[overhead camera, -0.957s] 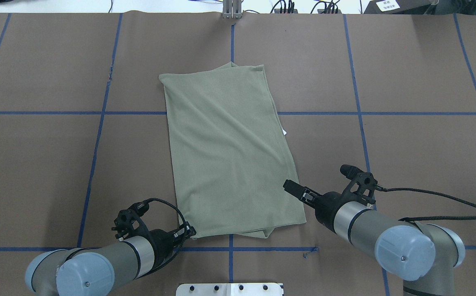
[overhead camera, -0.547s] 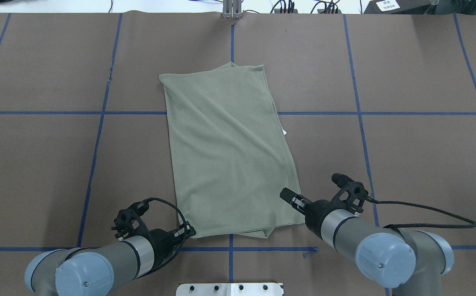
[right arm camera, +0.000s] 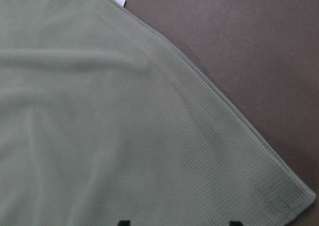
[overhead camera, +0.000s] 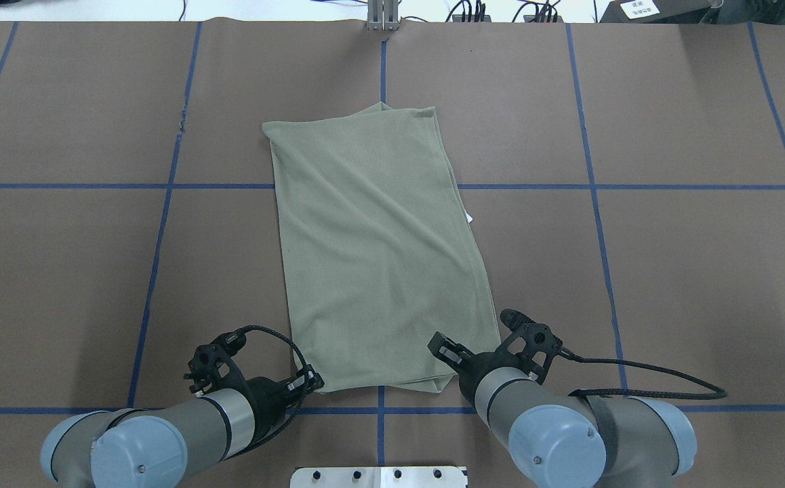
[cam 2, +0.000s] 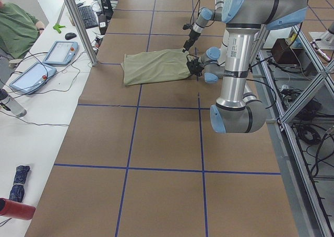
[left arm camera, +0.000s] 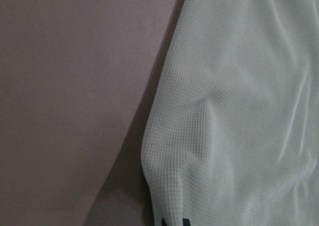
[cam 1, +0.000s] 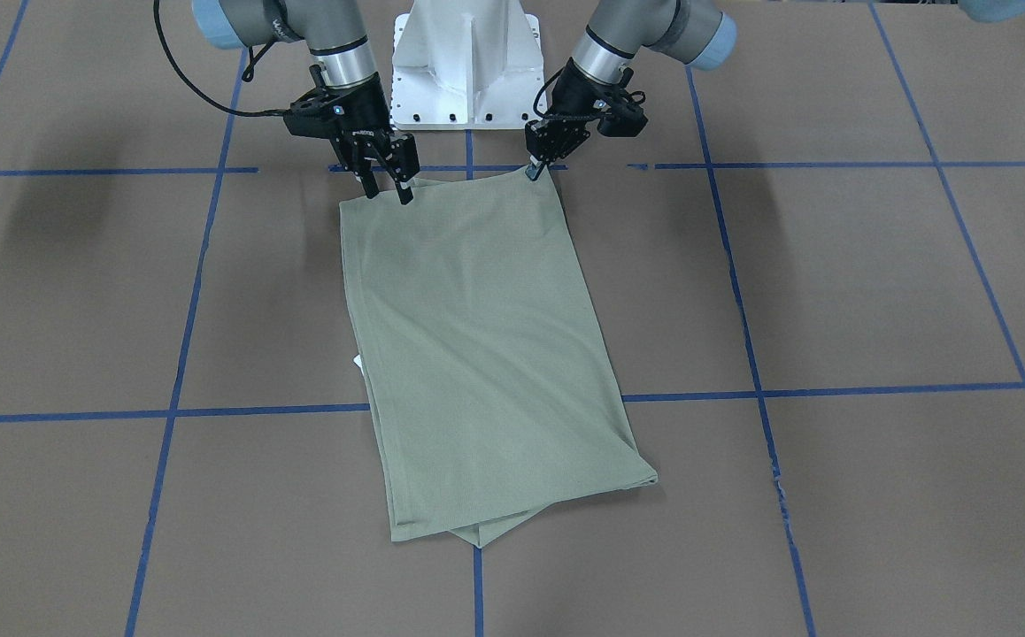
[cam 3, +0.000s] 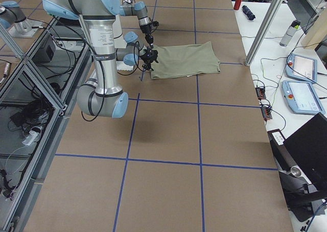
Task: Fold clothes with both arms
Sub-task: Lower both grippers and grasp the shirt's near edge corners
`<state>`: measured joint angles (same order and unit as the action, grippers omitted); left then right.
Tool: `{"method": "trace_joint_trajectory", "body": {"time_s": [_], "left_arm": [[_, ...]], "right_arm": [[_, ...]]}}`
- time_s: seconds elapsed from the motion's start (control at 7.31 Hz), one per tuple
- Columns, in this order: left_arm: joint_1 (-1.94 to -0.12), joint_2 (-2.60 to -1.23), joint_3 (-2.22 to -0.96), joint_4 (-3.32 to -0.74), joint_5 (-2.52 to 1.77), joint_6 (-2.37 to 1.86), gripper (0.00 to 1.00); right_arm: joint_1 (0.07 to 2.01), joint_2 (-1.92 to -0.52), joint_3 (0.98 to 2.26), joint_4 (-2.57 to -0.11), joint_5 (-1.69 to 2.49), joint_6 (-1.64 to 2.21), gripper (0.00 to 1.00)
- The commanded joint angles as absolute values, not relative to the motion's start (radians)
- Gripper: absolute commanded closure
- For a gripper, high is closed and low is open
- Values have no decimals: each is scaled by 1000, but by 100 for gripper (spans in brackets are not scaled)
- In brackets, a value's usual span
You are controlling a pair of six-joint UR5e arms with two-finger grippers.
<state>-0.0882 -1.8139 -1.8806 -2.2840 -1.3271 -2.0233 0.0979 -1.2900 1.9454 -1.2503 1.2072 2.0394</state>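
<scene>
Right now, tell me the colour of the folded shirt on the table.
The shirt is plain sage green with a fine ribbed knit; the overhead exterior view shows it best.

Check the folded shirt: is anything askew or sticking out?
Yes. The shirt lies skewed to the blue grid lines rather than square with them. A white tag pokes out from its edge on the robot's right, and an under-layer corner peeks past the far edge, so the layers are not aligned.

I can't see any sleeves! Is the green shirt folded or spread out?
Folded. The shirt is a narrow rectangle, no sleeves showing, layers peeking at corners.
</scene>
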Motion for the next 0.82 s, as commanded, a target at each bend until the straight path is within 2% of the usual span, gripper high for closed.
{"method": "trace_joint_trajectory", "body": {"time_s": [0.0,0.68], "left_arm": [[-87,-1815,-1881,-2284,-1327,-2023,100],[-87,-1815,-1881,-2286,-1327,-2023,100]], "right_arm": [[89,-1287,1928,-1264,1209,2040,27],[83,-1252,1898,-1304,1207,2039,26]]}}
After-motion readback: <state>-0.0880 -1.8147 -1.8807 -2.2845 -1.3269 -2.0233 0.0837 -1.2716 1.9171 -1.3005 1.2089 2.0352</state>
